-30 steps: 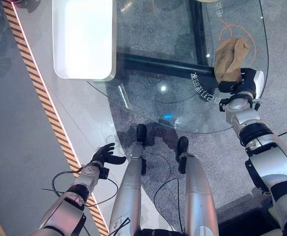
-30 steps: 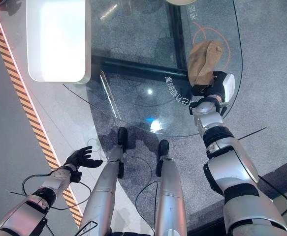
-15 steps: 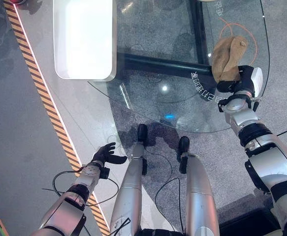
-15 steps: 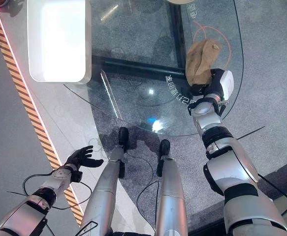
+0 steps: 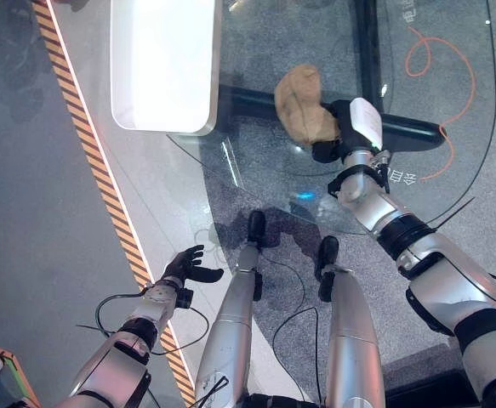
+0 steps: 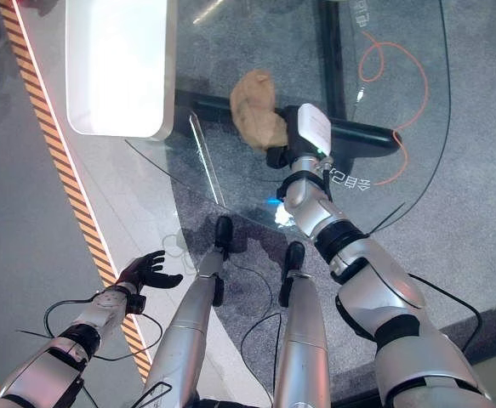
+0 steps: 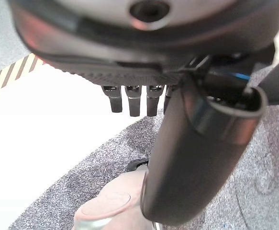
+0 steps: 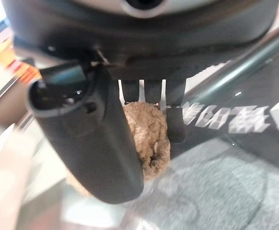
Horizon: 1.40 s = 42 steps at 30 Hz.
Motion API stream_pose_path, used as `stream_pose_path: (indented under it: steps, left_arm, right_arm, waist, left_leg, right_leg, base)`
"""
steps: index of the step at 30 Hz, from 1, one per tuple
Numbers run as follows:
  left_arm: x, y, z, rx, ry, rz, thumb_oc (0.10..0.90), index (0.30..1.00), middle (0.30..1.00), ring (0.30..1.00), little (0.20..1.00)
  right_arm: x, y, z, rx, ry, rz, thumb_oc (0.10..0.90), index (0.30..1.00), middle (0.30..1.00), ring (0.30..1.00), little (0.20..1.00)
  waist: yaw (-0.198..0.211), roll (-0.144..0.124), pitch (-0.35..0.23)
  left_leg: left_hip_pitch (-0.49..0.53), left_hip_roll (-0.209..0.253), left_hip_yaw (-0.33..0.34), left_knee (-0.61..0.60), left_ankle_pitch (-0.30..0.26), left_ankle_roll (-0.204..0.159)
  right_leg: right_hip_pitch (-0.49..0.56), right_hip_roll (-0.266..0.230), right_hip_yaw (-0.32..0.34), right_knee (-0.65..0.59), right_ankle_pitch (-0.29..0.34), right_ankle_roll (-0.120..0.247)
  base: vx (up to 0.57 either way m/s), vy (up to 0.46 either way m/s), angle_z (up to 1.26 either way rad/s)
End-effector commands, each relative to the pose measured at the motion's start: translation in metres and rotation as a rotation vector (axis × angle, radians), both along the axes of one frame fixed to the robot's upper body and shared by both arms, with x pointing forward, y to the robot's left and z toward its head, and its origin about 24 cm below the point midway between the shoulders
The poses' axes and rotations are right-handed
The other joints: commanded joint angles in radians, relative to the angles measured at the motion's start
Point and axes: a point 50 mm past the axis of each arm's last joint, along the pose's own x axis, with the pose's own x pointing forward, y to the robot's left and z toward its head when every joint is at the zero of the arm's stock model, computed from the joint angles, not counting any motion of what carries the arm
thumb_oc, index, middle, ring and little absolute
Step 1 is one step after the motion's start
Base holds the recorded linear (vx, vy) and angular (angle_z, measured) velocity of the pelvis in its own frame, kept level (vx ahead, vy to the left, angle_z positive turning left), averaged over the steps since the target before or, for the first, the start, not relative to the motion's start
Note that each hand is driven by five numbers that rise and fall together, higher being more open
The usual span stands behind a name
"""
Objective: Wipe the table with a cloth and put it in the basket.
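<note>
Both arms are smooth silver-grey shells, broken by black bands at the joints. The right arm (image 5: 439, 276), entering from 4 o'clock, ends in a dark right hand (image 5: 328, 151) with a white rectangular cover (image 5: 364, 123). The left arm (image 5: 116, 361), from 7 o'clock, ends in an all-dark left hand (image 5: 184, 267).

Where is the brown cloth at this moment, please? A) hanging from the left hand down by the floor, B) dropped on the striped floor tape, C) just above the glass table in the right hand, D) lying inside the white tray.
C: the brown cloth is bunched just above the glass table with the right hand gripping its near end, beside the white tray, while the left hand hangs open near the floor.
</note>
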Motion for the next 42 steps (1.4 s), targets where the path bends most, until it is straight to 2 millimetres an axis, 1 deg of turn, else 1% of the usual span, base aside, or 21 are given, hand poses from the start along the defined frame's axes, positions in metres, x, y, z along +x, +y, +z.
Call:
stream_pose_path:
  steps: [1, 4, 10, 16, 26, 32, 35, 38, 41, 42]
  left_arm:
    - [-0.005, -0.002, -0.006, 0.033, 0.035, -0.024, 0.8, 0.9, 0.9, 0.9, 0.9]
    - [-0.004, -0.004, -0.005, 0.032, 0.034, -0.028, 0.8, 0.9, 0.9, 0.9, 0.9]
    - [-0.002, -0.008, -0.004, 0.03, 0.034, -0.042, 0.8, 0.9, 0.9, 0.9, 0.9]
    - [-0.001, -0.01, -0.003, 0.032, 0.033, -0.047, 0.8, 0.9, 0.9, 0.9, 0.9]
    - [0.001, -0.009, -0.001, 0.039, 0.035, -0.058, 0.8, 0.9, 0.9, 0.9, 0.9]
    - [0.002, -0.007, 0.0, 0.041, 0.037, -0.063, 0.8, 0.9, 0.9, 0.9, 0.9]
    - [0.003, -0.007, 0.001, 0.041, 0.037, -0.062, 0.8, 0.9, 0.9, 0.9, 0.9]
    - [0.003, -0.007, 0.001, 0.039, 0.038, -0.062, 0.8, 0.9, 0.9, 0.9, 0.9]
    - [0.003, -0.006, 0.001, 0.036, 0.039, -0.059, 0.8, 0.9, 0.9, 0.9, 0.9]
    - [0.003, -0.006, 0.001, 0.036, 0.04, -0.059, 0.8, 0.9, 0.9, 0.9, 0.9]
  right_arm:
    - [-0.005, 0.034, 0.071, -0.08, -0.249, 0.139, 0.1, 0.3, 0.3, 0.3, 0.2]
    - [-0.006, 0.041, 0.068, -0.113, -0.228, 0.164, 0.1, 0.3, 0.3, 0.3, 0.2]
    - [-0.008, 0.057, 0.056, -0.204, -0.168, 0.246, 0.1, 0.3, 0.3, 0.3, 0.2]
    - [-0.012, 0.07, 0.043, -0.273, -0.098, 0.336, 0.1, 0.3, 0.3, 0.3, 0.2]
    - [-0.017, 0.082, 0.025, -0.393, 0.014, 0.468, 0.1, 0.3, 0.3, 0.3, 0.2]
    - [-0.017, 0.08, 0.021, -0.415, 0.04, 0.485, 0.1, 0.3, 0.3, 0.3, 0.2]
    - [-0.016, 0.076, 0.021, -0.409, 0.037, 0.462, 0.1, 0.3, 0.3, 0.3, 0.2]
    - [-0.012, 0.069, 0.022, -0.385, 0.019, 0.412, 0.1, 0.3, 0.3, 0.3, 0.2]
    - [-0.007, 0.056, 0.027, -0.331, -0.014, 0.334, 0.1, 0.3, 0.3, 0.3, 0.2]
    - [-0.007, 0.056, 0.027, -0.329, -0.015, 0.329, 0.1, 0.3, 0.3, 0.3, 0.2]
  waist:
    - [-0.011, -0.007, -0.018]
    - [-0.009, -0.002, -0.018]
    - [-0.005, 0.003, -0.018]
    - [-0.005, 0.003, -0.018]
    - [-0.004, 0.001, -0.018]
    - [-0.005, 0.001, -0.018]
    - [-0.007, 0.0, -0.018]
    - [-0.008, 0.003, -0.018]
    - [-0.008, 0.006, -0.018]
    - [-0.008, 0.006, -0.018]
  left_leg:
    - [0.008, -0.114, 0.078, 0.149, -0.169, 0.101]
    - [0.011, -0.117, 0.079, 0.145, -0.166, 0.101]
    - [0.012, -0.122, 0.078, 0.143, -0.162, 0.1]
    - [0.012, -0.122, 0.08, 0.141, -0.159, 0.099]
    - [0.016, -0.126, 0.078, 0.139, -0.155, 0.098]
    - [0.016, -0.122, 0.082, 0.138, -0.153, 0.097]
    - [0.015, -0.122, 0.083, 0.137, -0.151, 0.097]
    - [0.015, -0.122, 0.084, 0.136, -0.151, 0.099]
    - [0.015, -0.121, 0.086, 0.137, -0.151, 0.1]
    - [0.015, -0.121, 0.086, 0.137, -0.151, 0.1]
  right_leg:
    - [0.042, 0.022, -0.044, -0.255, 0.174, 0.029]
    - [0.044, 0.019, -0.046, -0.259, 0.175, 0.029]
    - [0.045, 0.015, -0.049, -0.259, 0.176, 0.029]
    - [0.044, 0.013, -0.05, -0.262, 0.179, 0.03]
    - [0.045, 0.011, -0.054, -0.263, 0.184, 0.032]
    - [0.044, 0.008, -0.056, -0.263, 0.185, 0.033]
    - [0.042, 0.008, -0.055, -0.264, 0.188, 0.033]
    - [0.04, 0.008, -0.054, -0.264, 0.19, 0.033]
    - [0.038, 0.007, -0.053, -0.262, 0.191, 0.033]
    - [0.038, 0.007, -0.053, -0.262, 0.191, 0.033]
  base:
    - [0.0, 0.008, 0.12]
    - [0.0, 0.013, 0.08]
    - [0.0, 0.0, 0.0]
    - [0.0, 0.0, 0.0]
    - [0.0, 0.0, 0.0]
    - [0.0, 0.0, 0.0]
    - [0.0, 0.0, 0.0]
    - [0.0, 0.0, 0.0]
    - [0.0, 0.0, 0.0]
    - [0.0, 0.0, 0.0]
